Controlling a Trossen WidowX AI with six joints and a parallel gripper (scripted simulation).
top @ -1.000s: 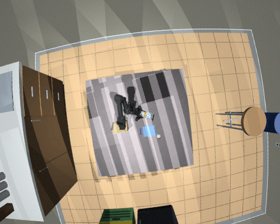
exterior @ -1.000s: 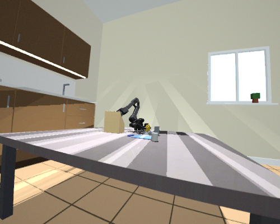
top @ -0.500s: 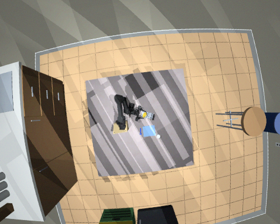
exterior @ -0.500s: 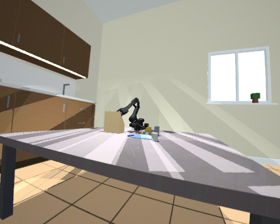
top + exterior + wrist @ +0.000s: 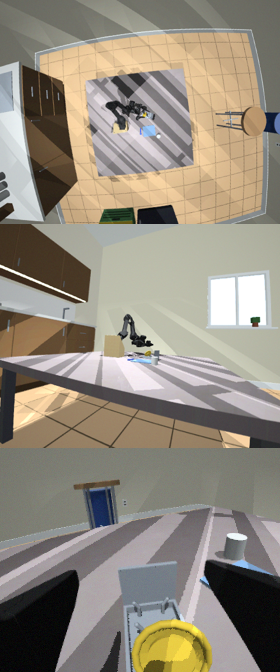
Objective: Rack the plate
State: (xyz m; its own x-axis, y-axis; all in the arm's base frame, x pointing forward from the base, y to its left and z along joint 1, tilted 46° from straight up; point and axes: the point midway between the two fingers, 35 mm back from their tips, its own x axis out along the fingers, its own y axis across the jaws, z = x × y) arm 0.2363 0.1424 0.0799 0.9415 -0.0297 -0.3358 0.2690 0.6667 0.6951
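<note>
My black parallel-jaw gripper (image 5: 140, 608) stood wide with nothing between its dark fingers — they framed the left and right edges of the wrist view, well apart from the round yellow plate (image 5: 171, 655). That plate leaned at a slant at lower centre, resting on the pale grey dish rack (image 5: 150, 608), which is why it needed no support from me. I judged only the retreat remained.

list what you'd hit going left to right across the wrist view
left claw finger → dish rack → yellow plate leaning on it → grey cup → right claw finger
</note>
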